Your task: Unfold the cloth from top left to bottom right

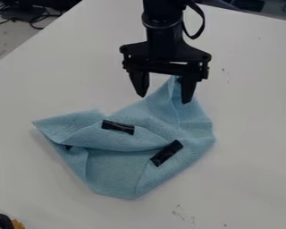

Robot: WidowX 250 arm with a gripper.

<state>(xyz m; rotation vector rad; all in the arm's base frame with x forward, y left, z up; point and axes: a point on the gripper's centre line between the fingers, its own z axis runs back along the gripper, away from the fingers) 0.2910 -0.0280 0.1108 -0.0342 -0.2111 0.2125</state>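
- Blue cloth (115, 167) left crumpled on white table (247, 183), layers folded across its middle.
- Pincer (164, 98) spread, nothing pinched; seen above and slightly right of cloth's middle, by its upper peak.
- Cloth's long axis can't be told, too bunched.
- Upper layer probably to be pinched next, then drawn to cloth's lower right.
- Upper tape strip (117, 127) and lower tape strip (167, 153) stuck on cloth; no writing can be read.
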